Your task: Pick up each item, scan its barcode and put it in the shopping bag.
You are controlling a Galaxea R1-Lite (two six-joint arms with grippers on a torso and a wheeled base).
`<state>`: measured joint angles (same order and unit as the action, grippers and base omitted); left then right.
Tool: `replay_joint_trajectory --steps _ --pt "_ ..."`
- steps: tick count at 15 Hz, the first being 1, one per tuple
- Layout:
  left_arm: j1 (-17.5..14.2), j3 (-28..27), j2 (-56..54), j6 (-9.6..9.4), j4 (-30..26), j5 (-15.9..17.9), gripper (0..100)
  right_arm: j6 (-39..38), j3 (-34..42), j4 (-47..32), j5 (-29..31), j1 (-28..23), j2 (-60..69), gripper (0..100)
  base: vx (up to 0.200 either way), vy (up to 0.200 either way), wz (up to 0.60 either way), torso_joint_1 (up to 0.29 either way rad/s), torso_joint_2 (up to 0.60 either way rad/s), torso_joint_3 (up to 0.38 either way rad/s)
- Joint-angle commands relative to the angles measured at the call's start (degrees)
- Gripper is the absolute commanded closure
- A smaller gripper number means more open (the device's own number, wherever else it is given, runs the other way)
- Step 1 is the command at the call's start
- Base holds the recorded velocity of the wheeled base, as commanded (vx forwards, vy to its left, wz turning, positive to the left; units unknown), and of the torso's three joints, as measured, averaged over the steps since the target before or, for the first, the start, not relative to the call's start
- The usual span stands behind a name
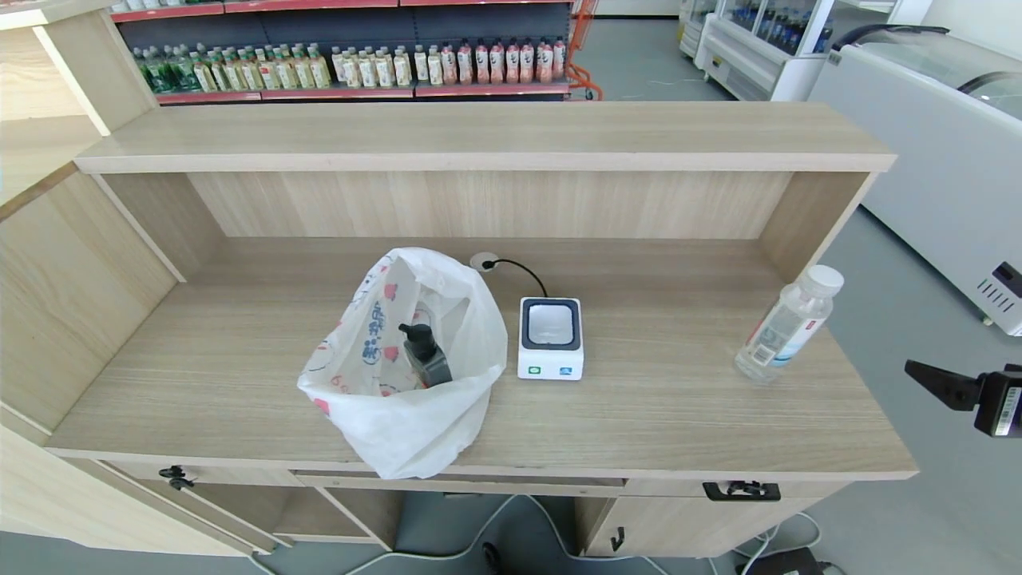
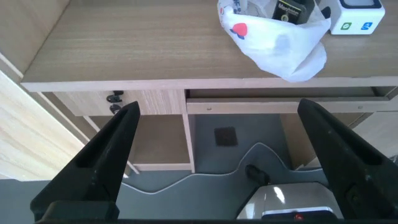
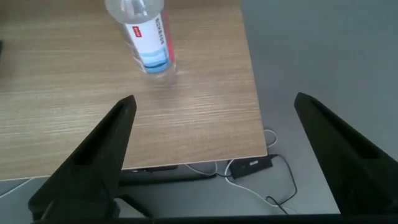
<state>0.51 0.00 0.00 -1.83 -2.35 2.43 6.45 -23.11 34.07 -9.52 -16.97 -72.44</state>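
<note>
A clear water bottle [image 1: 786, 326] with a white cap stands upright near the counter's right end; in the right wrist view the water bottle [image 3: 146, 37] is a short way beyond my open right gripper [image 3: 216, 102]. That right gripper [image 1: 950, 385] hovers off the counter's right edge, empty. The white shopping bag [image 1: 403, 359] sits open at the counter's middle front with a dark pump bottle [image 1: 427, 355] inside. A white barcode scanner [image 1: 550, 338] lies just right of it. My left gripper [image 2: 219, 109] is open and empty, raised in front of the counter, with the bag [image 2: 280, 37] beyond it.
The wooden counter [image 1: 639, 415] has a raised back shelf and side walls. A black cable [image 1: 523, 271] runs from the scanner to a hole at the back. Drawers with black handles [image 1: 741, 489] sit under the front edge. Store shelves and freezers stand behind.
</note>
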Motion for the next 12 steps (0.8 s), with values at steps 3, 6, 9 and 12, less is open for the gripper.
replay_joint_trajectory --steps 3,6,9,12 --pt "0.02 0.0 0.09 -0.02 -0.02 0.04 0 0.14 1.4 0.03 -0.24 1.24 -0.07 0 0.0 -0.2 0.0 -0.001 0.01 0.002" --pt "0.02 0.0 0.09 0.07 -0.02 0.04 0 0.06 1.67 0.03 -0.41 2.99 0.72 0 0.0 -0.2 0.0 0.002 0.01 0.001" --pt "0.02 0.0 0.09 0.33 -0.02 0.04 0 -0.12 2.72 0.03 -1.82 4.31 0.72 0 0.0 0.0 0.0 0.0 0.0 0.0" --pt "0.02 0.0 0.09 0.25 -0.02 0.04 0 -0.47 2.63 0.12 -2.43 7.83 -0.86 0 0.0 0.0 0.0 0.0 0.0 0.0"
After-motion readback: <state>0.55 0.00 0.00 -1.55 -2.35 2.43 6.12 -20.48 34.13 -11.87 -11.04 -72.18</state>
